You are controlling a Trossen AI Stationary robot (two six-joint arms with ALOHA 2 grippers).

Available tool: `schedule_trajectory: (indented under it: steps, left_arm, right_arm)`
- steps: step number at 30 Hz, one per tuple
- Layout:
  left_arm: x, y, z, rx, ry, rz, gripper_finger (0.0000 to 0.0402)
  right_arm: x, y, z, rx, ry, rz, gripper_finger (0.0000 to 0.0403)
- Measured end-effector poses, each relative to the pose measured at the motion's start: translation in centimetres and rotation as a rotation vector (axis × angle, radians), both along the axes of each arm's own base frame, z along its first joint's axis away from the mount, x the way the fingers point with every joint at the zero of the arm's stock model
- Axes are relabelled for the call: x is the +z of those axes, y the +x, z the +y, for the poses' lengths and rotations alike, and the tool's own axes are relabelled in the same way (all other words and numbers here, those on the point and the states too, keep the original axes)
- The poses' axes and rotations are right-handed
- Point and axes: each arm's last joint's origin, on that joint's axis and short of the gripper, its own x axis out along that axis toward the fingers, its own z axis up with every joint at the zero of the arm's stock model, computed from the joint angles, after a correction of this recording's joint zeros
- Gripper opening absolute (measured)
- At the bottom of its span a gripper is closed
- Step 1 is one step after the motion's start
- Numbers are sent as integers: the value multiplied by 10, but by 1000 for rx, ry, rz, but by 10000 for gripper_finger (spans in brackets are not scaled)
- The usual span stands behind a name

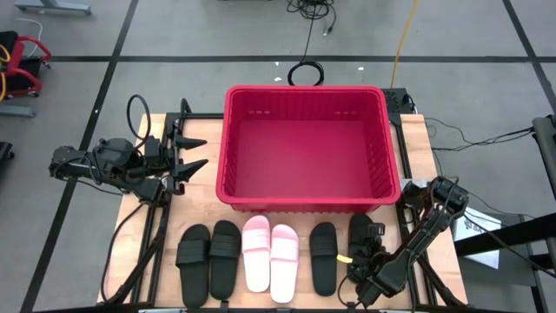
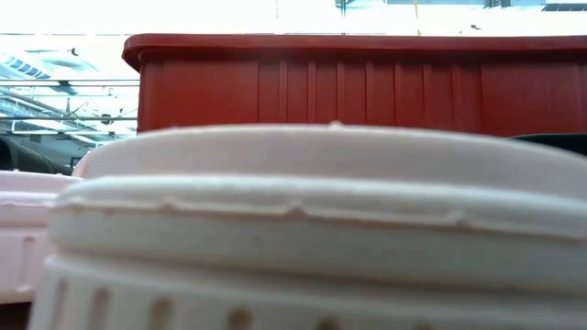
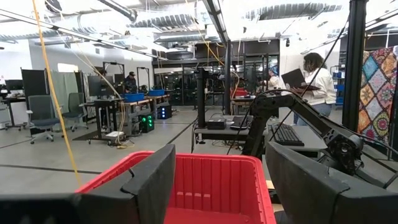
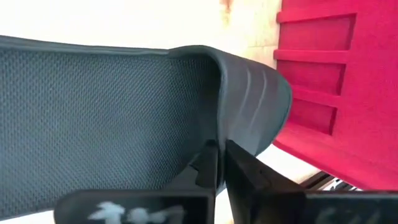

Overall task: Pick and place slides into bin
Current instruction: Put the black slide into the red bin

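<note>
Right wrist view only | right pincer (image 4: 221, 163) pinching black slide strap (image 4: 106, 118)

Robotics lab, workbenches (image 3: 124, 102), exposed ducts (image 3: 93, 34)

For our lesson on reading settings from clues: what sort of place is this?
Probably a robotics lab or workshop. Beyond the red bin are workbenches with equipment, office chairs, exposed ceiling ducts, and a person holding a laptop.
</note>
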Motion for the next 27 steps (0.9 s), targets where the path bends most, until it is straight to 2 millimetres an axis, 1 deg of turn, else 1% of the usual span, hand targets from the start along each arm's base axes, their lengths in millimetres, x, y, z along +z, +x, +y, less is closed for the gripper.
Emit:
schedule_trajectory:
  steps: [3, 7, 12, 20, 27]
  left_arm:
    - [0, 0, 0, 0, 0, 0, 255]
    - [0, 0, 0, 0, 0, 0, 255]
    - [-1, 0, 0, 0, 1, 6, 255]
    - [-1, 0, 0, 0, 2, 9, 255]
    - [-1, 0, 0, 0, 2, 9, 255]
  right_arm:
    - [0, 1, -1, -6, 1, 0, 11]
    - [0, 2, -1, -4, 1, 2, 5]
    - [6, 1, -3, -13, 11, -13, 4]
    - [29, -5, -10, -32, 75, -67, 3]
    - [51, -8, -15, -27, 179, -148, 3]
